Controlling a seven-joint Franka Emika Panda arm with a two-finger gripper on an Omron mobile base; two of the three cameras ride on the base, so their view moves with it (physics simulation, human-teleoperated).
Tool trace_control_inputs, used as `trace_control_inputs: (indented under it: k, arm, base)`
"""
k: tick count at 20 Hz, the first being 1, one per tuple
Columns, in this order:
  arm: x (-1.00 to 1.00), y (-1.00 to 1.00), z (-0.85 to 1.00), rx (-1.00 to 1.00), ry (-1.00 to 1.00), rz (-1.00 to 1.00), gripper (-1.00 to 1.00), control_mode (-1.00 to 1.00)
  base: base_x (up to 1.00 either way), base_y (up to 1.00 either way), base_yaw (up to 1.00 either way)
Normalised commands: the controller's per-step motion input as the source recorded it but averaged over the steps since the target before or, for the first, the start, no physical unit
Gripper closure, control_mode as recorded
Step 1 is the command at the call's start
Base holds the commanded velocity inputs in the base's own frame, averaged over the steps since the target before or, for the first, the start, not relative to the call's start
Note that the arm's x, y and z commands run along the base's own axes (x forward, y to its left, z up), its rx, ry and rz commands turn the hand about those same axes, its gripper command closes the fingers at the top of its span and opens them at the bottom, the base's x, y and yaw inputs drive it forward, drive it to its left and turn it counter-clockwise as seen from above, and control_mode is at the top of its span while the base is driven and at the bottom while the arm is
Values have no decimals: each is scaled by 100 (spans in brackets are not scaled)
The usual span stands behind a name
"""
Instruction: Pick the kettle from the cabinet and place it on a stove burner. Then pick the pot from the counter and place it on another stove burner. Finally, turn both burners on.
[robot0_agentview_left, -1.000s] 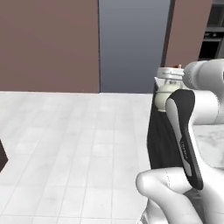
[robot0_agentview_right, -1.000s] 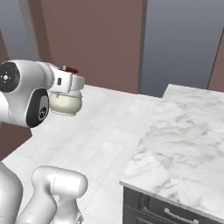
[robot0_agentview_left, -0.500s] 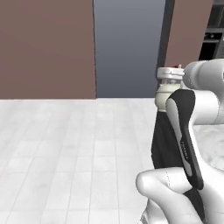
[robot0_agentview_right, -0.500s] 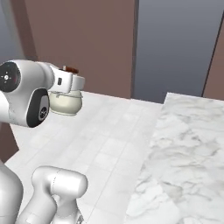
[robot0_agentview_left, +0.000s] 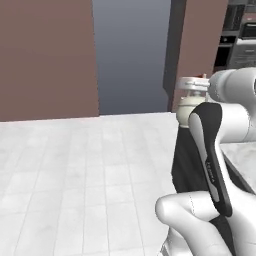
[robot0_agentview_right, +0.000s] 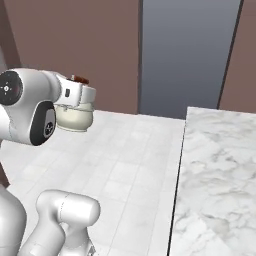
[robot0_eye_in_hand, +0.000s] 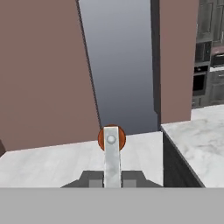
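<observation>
My pincer (robot0_eye_in_hand: 112, 179) is clamped on the kettle (robot0_agentview_right: 75, 116) by its arched handle, so it hangs just below my grip, over open floor. The marble desk (robot0_agentview_right: 220, 170) lies off to one side. A swing could loosen my hold.

Arm raised, wrist level, tool (robot0_eye_in_hand: 112, 177) clamped on kettle (robot0_agentview_right: 74, 116) handle.

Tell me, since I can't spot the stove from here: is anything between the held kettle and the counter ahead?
Nothing visible does. The kettle hangs from the shut gripper over bare floor, left of the counter.
</observation>
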Motion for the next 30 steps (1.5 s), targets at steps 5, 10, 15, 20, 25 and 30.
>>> trace_control_inputs:
  k: [5, 10, 15, 20, 25, 30]
  arm:
    - [0, 0, 0, 0, 0, 0, 100, 100]
    - [0, 0, 0, 0, 0, 0, 100, 100]
    - [0, 0, 0, 0, 0, 0, 100, 100]
    - [0, 0, 0, 0, 0, 0, 100, 100]
    - [0, 0, 0, 0, 0, 0, 100, 100]
    - [0, 0, 0, 0, 0, 0, 100, 100]
  base:
    - [54, 44, -29]
    - [52, 48, -31]
    - [57, 51, -33]
    - [61, 55, -34]
    - [61, 58, -35]
    - [55, 68, -38]
